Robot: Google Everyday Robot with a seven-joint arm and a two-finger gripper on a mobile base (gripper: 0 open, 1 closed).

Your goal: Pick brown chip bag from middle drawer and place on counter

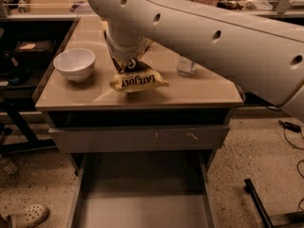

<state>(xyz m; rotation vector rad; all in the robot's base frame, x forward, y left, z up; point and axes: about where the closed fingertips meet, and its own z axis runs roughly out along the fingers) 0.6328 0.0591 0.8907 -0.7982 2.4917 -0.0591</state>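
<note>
The brown chip bag (138, 80), dark brown at the top and cream below with dark lettering, is at the front middle of the counter (209, 90), at or just above its surface. My gripper (127, 63) is right above it under the big white arm and is opening at the bag's top edge. The middle drawer (142, 198) is pulled open below the counter, and its grey floor holds nothing.
A white bowl (74, 63) stands on the counter's left side. A water bottle (185, 66) stands to the right of the bag. A shut grey drawer front with white scuffs (142, 137) sits above the open drawer. A shoe (26, 216) lies on the floor at the left.
</note>
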